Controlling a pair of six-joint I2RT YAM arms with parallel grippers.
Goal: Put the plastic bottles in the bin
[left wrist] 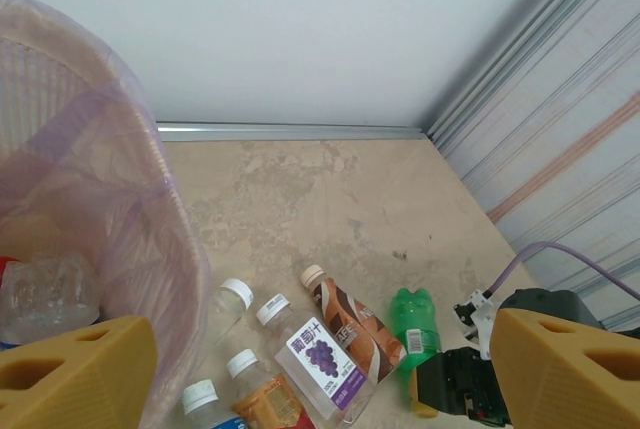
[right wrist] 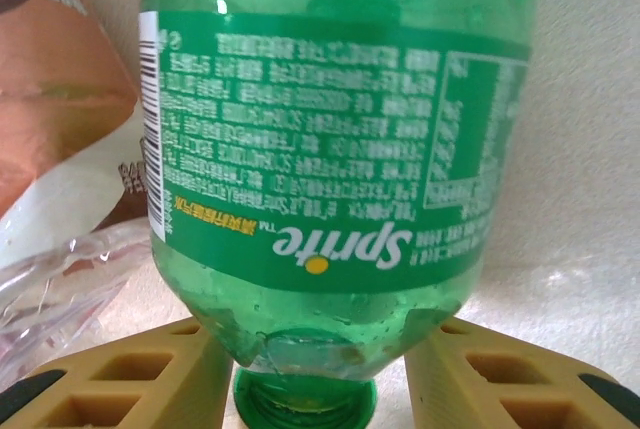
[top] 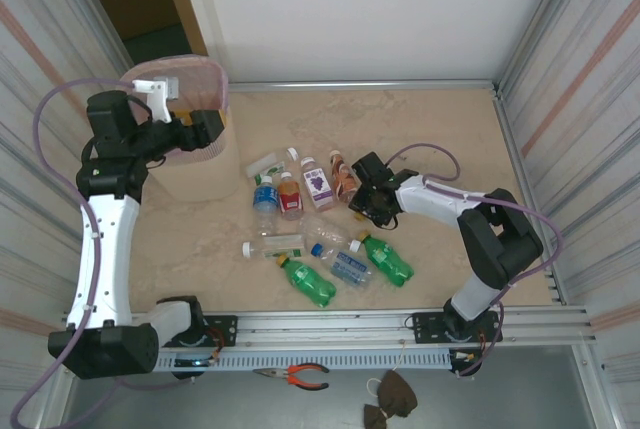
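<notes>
Beige marbled tabletop [top: 420,139] | left claw [left wrist: 325,359] released over pink mesh bin [left wrist: 130,209] | right claw [right wrist: 320,379] closing on glossy green bottle [right wrist: 330,149] at neck

bin [left wrist: 150,229] at left holds a clear bottle [left wrist: 45,299]; more bottles [left wrist: 325,364] lie beside it.

The green bottle [right wrist: 330,149] fills the gap between the right hand's [right wrist: 305,384] fingers. Just left of that hand, a brown-labelled bottle [right wrist: 60,99] and a crumpled clear bottle [right wrist: 60,269] crowd in. To its right the bench [right wrist: 580,149] lies bare. Below-left of the wide-spread left hand [top: 208,129] stands the bin [left wrist: 150,209]. Ahead, beyond the lying bottles [left wrist: 320,359], bare bench runs to the wall [left wrist: 300,29].
</notes>
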